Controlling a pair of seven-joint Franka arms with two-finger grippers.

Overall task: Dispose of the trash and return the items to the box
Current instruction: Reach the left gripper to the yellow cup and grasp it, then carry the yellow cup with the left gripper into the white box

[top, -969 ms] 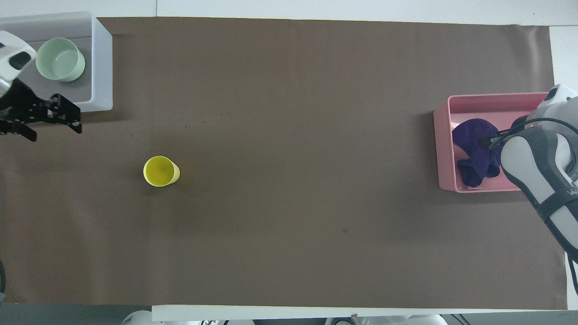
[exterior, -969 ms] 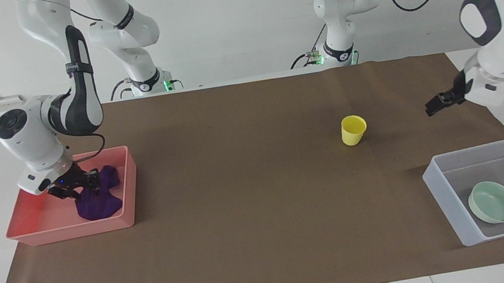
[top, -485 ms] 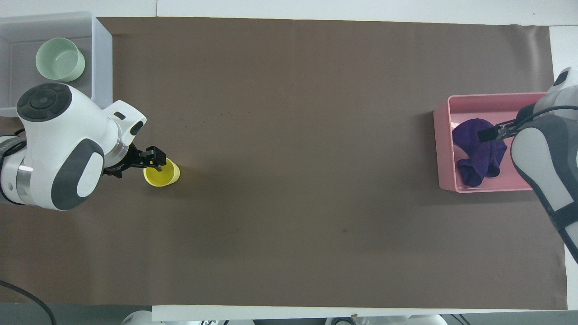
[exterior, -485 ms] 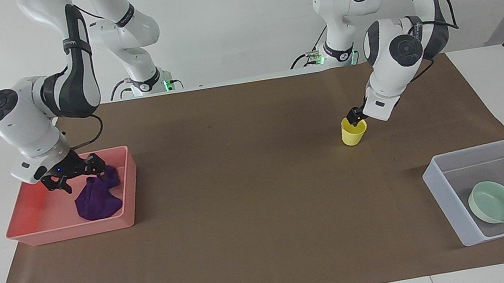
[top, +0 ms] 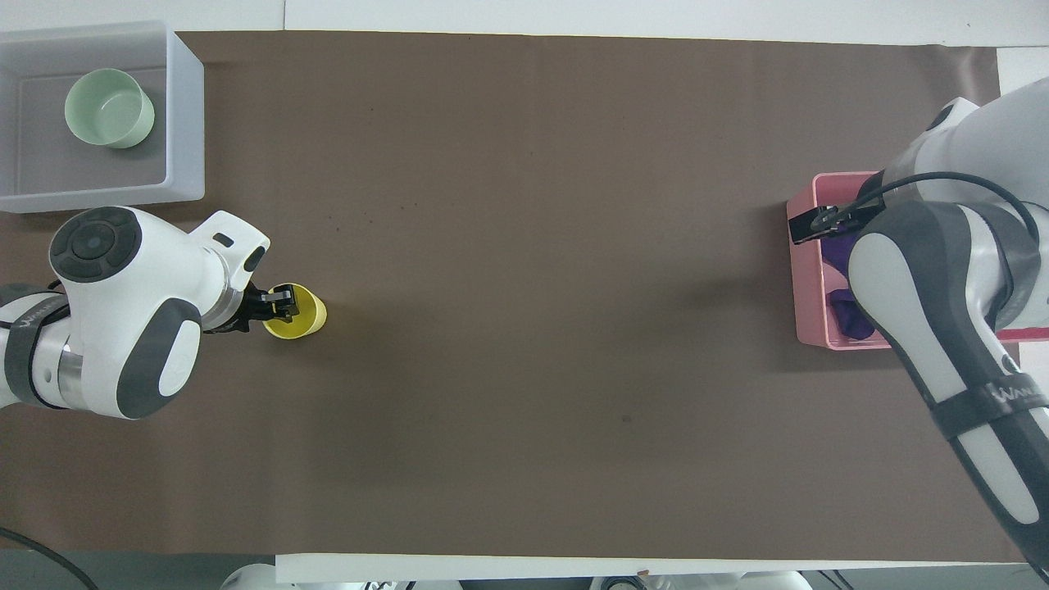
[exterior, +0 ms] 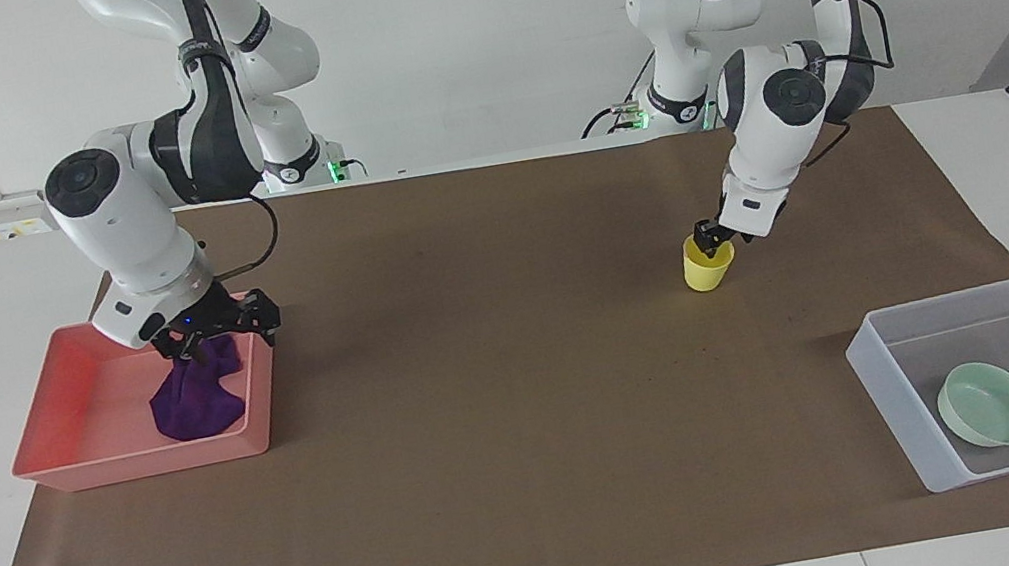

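The purple rag (exterior: 195, 403) lies heaped in the pink tray (exterior: 83, 431) at the right arm's end of the table. My right gripper (exterior: 214, 335) hangs open well above the rag's top, over the tray's edge. In the overhead view the right arm hides most of the rag (top: 848, 321) and tray (top: 807, 283). The yellow cup (exterior: 707, 269) stands upright on the brown mat. My left gripper (exterior: 710, 238) is down at the cup's rim (top: 307, 315). The mint-green bowl (exterior: 990, 405) sits in the translucent box (exterior: 886, 390), also shown in the overhead view (top: 109, 106).
The box (top: 184, 115) stands at the left arm's end, farther from the robots than the cup. A brown mat (exterior: 504, 405) covers the table between tray and box.
My right gripper let go of the rag, rose and shifted toward the table's middle. My left arm swung from near the box to the cup and sank to its rim.
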